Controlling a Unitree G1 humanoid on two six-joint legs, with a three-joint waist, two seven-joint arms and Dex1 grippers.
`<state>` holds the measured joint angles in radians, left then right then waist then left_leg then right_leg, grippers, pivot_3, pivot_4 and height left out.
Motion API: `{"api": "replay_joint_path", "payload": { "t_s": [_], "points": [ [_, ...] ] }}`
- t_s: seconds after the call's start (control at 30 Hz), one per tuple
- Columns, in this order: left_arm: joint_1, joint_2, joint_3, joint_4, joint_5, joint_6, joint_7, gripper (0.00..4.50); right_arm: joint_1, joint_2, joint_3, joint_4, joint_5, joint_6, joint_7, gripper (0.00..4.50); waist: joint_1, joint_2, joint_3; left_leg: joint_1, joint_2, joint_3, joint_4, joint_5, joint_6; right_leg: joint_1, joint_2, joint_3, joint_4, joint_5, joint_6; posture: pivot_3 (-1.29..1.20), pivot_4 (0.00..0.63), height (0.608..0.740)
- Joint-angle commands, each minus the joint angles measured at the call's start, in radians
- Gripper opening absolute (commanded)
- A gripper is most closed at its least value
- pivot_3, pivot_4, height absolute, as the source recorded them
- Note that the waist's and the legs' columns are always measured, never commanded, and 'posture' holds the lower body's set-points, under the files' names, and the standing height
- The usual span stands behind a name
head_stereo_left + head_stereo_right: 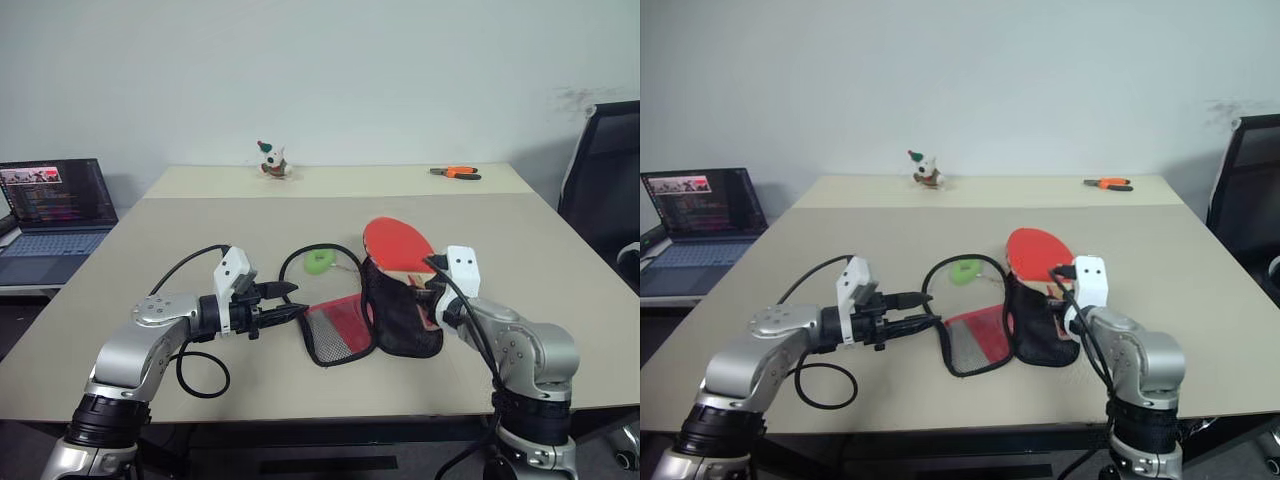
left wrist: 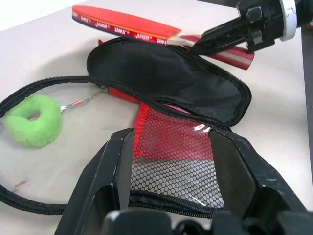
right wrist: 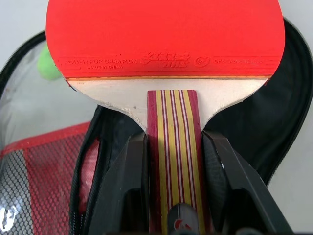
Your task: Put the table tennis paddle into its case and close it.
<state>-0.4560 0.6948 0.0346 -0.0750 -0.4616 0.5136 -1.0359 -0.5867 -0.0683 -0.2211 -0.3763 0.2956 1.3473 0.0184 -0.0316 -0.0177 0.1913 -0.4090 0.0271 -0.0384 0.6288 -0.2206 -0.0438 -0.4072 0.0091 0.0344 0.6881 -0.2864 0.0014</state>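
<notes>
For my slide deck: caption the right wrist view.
Right gripper holding the table tennis paddle by its striped handle, above the open black case.

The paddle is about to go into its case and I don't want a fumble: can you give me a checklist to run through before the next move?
1. Right gripper shut on the table tennis paddle by its handle: ok.
2. Case unzipped, the two halves apart: ok.
3. Paddle inside the case: not ok, it is above the black half.
4. Left gripper open and holding nothing, over the mesh half: ok.
5. Green ring tag lies on the table outside the case's halves: not ok, it is within the mesh half's rim.
6. Black half's opening wide enough for the blade: cannot tell.
</notes>
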Motion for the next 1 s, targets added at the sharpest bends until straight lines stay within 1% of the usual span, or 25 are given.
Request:
{"api": "replay_joint_path", "payload": {
  "t_s": [0.03, 0.4, 0.9, 0.97, 1.0],
  "points": [
    [-0.011, 0.003, 0.012, -0.025, -0.003, -0.022, -0.002, 2.63, 0.003, 0.016, 0.018, -0.012, -0.014, -0.076, -0.015, 1.12, -0.001, 0.0, 0.0, 0.0, 0.0, 0.0, 0.0, 0.0, 0.0, 0.0, 0.001, 0.0, 0.0, 0.0, 0.0, 0.0, 0.15, 0.74],
    [-0.003, -0.002, 0.011, -0.027, -0.001, -0.025, 0.003, 2.63, 0.039, 0.027, 0.063, 0.057, -0.042, -0.146, -0.022, 1.12, -0.002, 0.0, 0.0, 0.0, 0.001, 0.002, 0.0, 0.0, 0.0, -0.001, 0.002, 0.002, 0.001, 0.0, 0.0, 0.0, 0.15, 0.74],
    [0.009, -0.003, 0.007, -0.021, 0.004, -0.035, 0.003, 2.63, 0.077, 0.012, 0.079, 0.076, -0.063, -0.172, -0.033, 1.12, -0.002, 0.0, 0.0, 0.0, 0.001, 0.003, 0.0, 0.0, 0.0, -0.001, 0.002, 0.003, 0.001, 0.0, 0.0, 0.0, 0.15, 0.74],
    [0.01, -0.003, 0.008, -0.023, 0.003, -0.034, 0.004, 2.63, 0.082, 0.011, 0.084, 0.07, -0.063, -0.173, -0.031, 1.84, -0.002, 0.0, 0.0, 0.0, 0.001, 0.003, 0.0, 0.0, 0.0, -0.002, 0.002, 0.003, 0.001, 0.0, 0.0, 0.0, 0.15, 0.74],
    [0.01, -0.003, 0.009, -0.023, 0.003, -0.034, 0.005, 2.63, 0.084, 0.011, 0.088, 0.065, -0.063, -0.174, -0.029, 2.07, -0.002, 0.0, 0.0, 0.0, 0.001, 0.003, 0.0, 0.0, 0.0, -0.002, 0.002, 0.003, 0.001, 0.0, 0.0, 0.0, 0.15, 0.74]
  ]
}}
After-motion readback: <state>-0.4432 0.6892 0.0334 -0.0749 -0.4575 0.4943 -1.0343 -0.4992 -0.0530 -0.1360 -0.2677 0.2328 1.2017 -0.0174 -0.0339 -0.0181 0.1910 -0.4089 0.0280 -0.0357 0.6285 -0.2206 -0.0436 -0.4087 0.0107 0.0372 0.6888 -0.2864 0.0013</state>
